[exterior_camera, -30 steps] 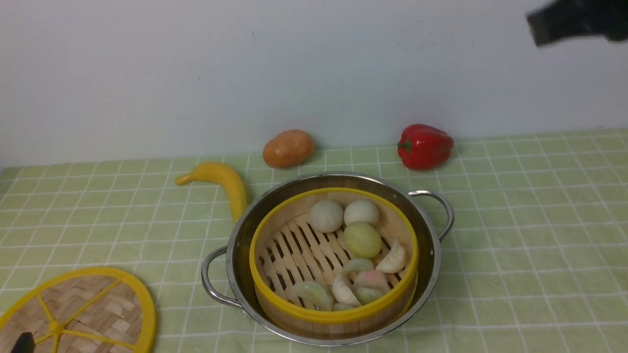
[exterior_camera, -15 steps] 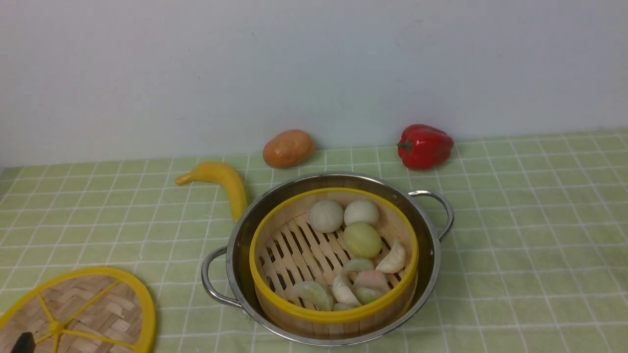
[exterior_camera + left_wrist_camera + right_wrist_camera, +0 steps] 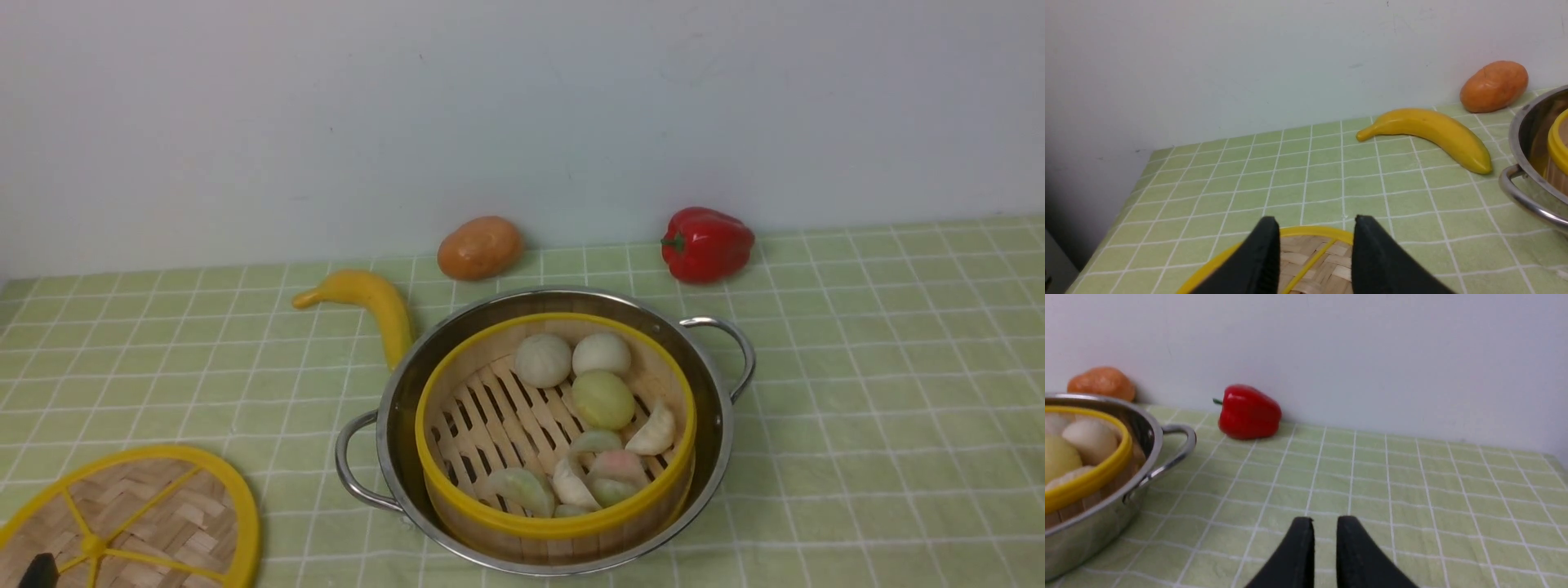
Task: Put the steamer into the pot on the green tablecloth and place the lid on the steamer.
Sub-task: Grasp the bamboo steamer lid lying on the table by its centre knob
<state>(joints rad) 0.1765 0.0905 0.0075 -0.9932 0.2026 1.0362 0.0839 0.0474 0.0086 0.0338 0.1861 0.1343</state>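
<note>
Gone from the top right corner of the front view is the dark bit of the right arm that was there a second ago, and nothing else has moved. The steamer (image 3: 555, 527) sits inside the pot (image 3: 397, 416), close to the pot's near side, and has no cover on it. The pot stands on the green tablecloth (image 3: 882, 392). Round buns (image 3: 543, 359) and little folded dumplings (image 3: 653, 431) lie on the steamer's wooden slats. The lid (image 3: 155, 506) lies flat on the cloth at the near left, well apart from the pot. The left gripper (image 3: 1315, 220) is well above the lid. Its jaws are spread, and they pinch nothing. The tips do not touch the lid. The right gripper (image 3: 1325, 519) is over bare cloth to the right of the pot. Its jaws are only a little bit apart and hold nothing. A banana (image 3: 375, 302) lies just beside the pot's far left side. An orange-brown lump (image 3: 480, 247) and a red pepper (image 3: 706, 243) sit at the back, near the white wall (image 3: 522, 114).
</note>
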